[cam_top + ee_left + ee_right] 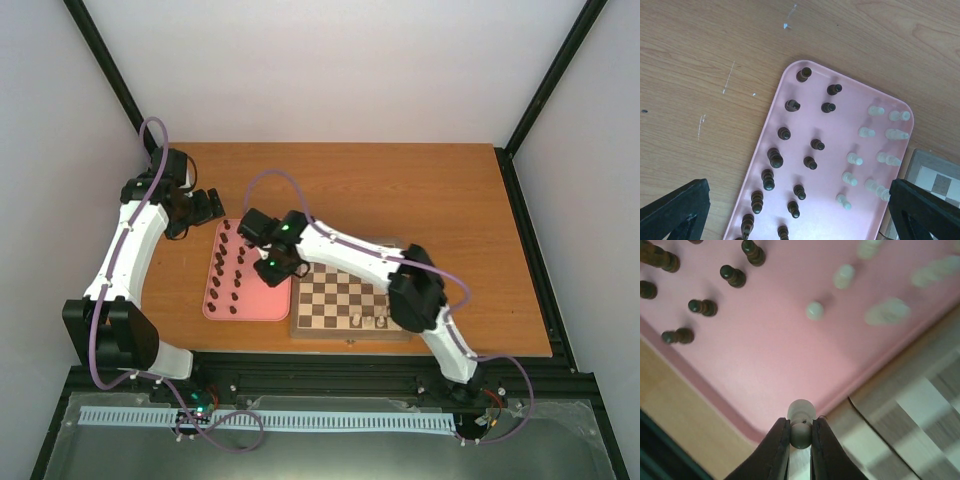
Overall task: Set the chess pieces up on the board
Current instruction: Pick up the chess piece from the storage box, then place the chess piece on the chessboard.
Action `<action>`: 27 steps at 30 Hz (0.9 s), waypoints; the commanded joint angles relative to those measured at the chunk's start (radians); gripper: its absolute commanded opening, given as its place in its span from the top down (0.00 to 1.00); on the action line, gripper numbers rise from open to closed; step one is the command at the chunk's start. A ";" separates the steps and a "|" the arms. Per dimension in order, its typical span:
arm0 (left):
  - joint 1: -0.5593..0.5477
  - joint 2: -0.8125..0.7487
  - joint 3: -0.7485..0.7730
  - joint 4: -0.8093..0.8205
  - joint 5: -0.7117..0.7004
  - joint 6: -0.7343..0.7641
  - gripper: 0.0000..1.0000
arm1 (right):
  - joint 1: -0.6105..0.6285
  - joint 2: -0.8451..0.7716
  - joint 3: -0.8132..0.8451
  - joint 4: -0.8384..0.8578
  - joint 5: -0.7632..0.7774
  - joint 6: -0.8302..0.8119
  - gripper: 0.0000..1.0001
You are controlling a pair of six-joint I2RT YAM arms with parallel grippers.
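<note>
Right end effector (801, 432) pinched a cream chess piece (801, 415) just below its round head above the pink tray's (765, 365) right side, beside the board (920, 405); so slight a hold could let it tip or drop.

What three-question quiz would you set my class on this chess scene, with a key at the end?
1. True or false: the right gripper is shut on a cream piece.
2. Fill in: the few pieces in view on the board are all ___ in colour.
3. Choose one: the dark pieces stand A) on the board, B) on the pink tray, C) on both.

Key: 1 true; 2 cream; 3 B.
</note>
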 commanded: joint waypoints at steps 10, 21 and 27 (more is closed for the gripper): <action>-0.003 -0.005 0.007 0.005 -0.015 0.001 0.00 | -0.058 -0.535 -0.660 -0.003 0.132 0.189 0.89; -0.003 -0.002 -0.001 0.007 -0.009 -0.001 0.00 | -0.111 -0.654 -0.885 0.052 0.129 0.254 0.89; -0.003 -0.006 -0.013 0.010 -0.008 0.000 0.00 | -0.127 -0.676 -0.935 0.070 0.116 0.262 0.89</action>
